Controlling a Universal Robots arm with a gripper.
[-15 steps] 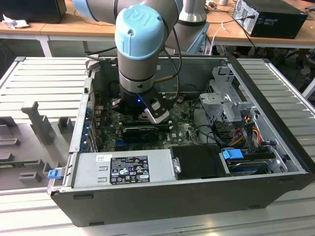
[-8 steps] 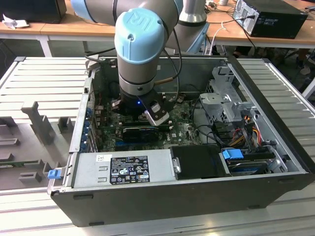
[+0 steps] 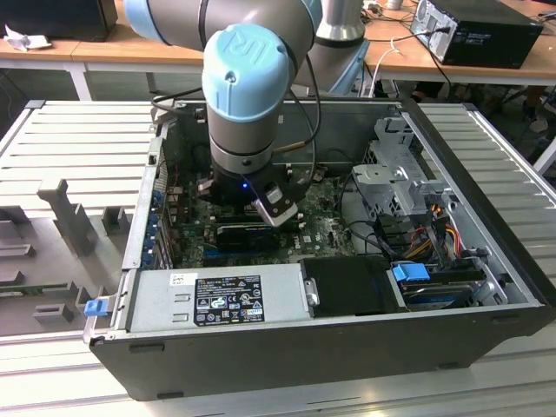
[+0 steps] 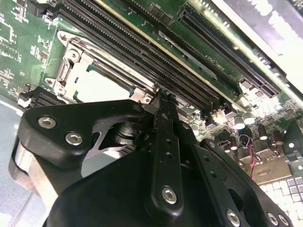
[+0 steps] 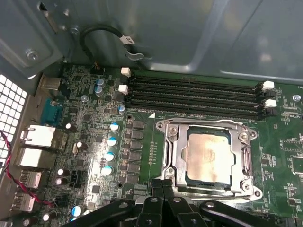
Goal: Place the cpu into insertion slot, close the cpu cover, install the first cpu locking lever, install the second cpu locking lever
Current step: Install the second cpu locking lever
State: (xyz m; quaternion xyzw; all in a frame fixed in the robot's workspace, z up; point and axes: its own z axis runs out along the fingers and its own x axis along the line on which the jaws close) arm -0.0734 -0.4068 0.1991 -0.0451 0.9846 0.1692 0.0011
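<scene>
Inside the open computer case [image 3: 486, 287], at the middle of the exterior view, the arm reaches down so that its gripper [image 3: 261, 217] sits low over the green motherboard [image 3: 321, 228].

Toward the upper left of the second wrist view, the pale cpu [image 4: 102, 87] lies in the insertion slot [image 4: 64, 71], with the gripper [image 4: 163, 101] just beside the socket's edge; its fingers are pressed together and hold nothing.

At the lower right of the first wrist view, the cpu [image 5: 208, 156] is seated in the insertion slot [image 5: 251, 189] and the cpu cover [image 5: 176, 156] appears folded down around it. So placing looks done and the cover seems closed. Whether either locking lever is latched I cannot tell. The closed fingertips [image 5: 163, 187] sit at the socket's near rim.
</scene>
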